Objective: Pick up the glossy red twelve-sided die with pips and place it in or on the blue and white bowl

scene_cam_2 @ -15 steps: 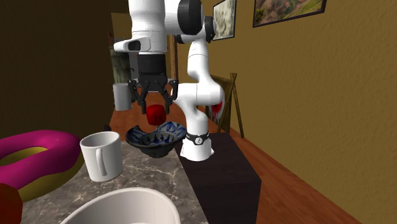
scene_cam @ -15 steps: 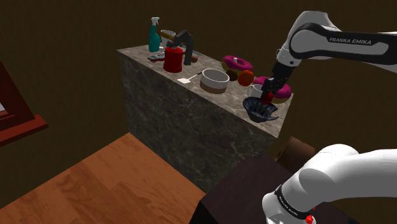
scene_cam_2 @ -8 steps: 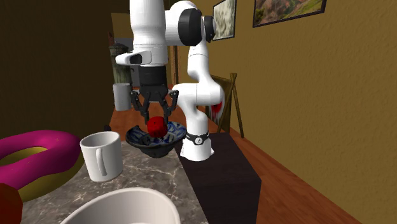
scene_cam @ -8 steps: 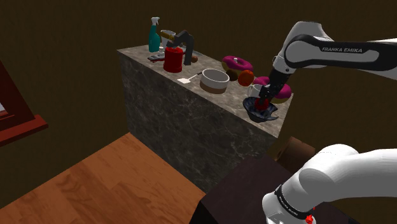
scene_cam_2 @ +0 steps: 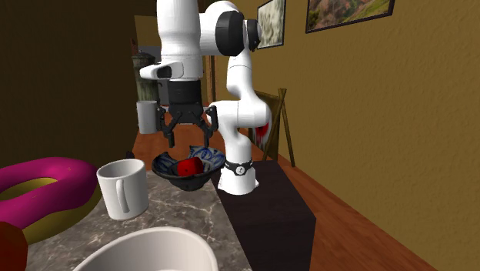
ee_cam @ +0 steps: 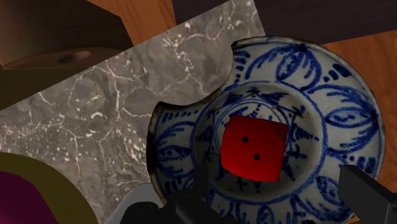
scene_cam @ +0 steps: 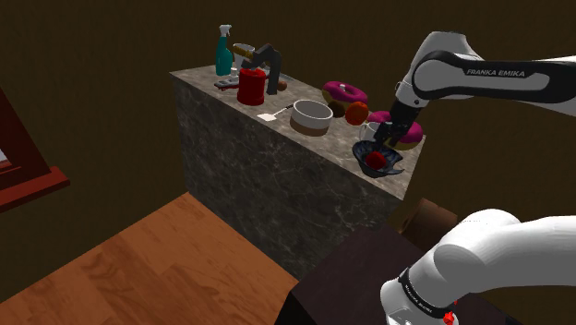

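Observation:
The red die (ee_cam: 253,147), two black pips on its upper face, lies loose in the middle of the blue and white bowl (ee_cam: 318,83). The bowl (scene_cam: 388,169) stands at the near corner of the marble counter (scene_cam: 242,138), with the die (scene_cam: 374,160) inside it. My gripper (scene_cam_2: 187,137) hangs open just above the bowl (scene_cam_2: 171,172), and its fingers are spread clear of the die (scene_cam_2: 189,168). In the wrist view my gripper (ee_cam: 277,203) is over the bowl with one fingertip (ee_cam: 366,196) at each side.
A white mug (scene_cam_2: 123,189), a pink ring (scene_cam_2: 46,181) and a large white bowl (scene_cam_2: 146,254) stand near the bowl. Farther along the counter are a red jug (scene_cam: 250,86), a spray bottle (scene_cam: 223,51) and an orange ball (scene_cam: 357,114). The counter ends right beside the bowl.
The gripper came down over the bowl with the die, then opened. The die has dropped from between the fingers and now rests in the bowl.

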{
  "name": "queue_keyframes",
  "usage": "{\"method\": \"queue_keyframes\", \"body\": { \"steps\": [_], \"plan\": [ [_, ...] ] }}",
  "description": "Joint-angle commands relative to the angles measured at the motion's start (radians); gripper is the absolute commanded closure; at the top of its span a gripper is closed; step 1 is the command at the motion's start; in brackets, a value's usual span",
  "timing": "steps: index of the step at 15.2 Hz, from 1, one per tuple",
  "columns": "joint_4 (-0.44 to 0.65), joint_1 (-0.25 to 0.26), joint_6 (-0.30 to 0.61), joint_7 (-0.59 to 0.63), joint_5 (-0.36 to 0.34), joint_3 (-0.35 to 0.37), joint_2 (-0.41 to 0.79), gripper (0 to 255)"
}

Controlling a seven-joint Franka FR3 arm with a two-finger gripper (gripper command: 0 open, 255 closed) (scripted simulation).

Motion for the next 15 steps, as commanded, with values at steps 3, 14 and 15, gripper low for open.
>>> {"method": "queue_keyframes", "body": {
  "steps": [3,14,15],
  "plan": [
    [0.000,0.000,0.000,0.000,0.000,0.000,0.000,0],
    [0.121,0.005,-0.129,-0.003,0.012,0.015,-0.008,0],
    [0.121,0.005,-0.129,-0.003,0.012,0.015,-0.008,0]
  ]
}}
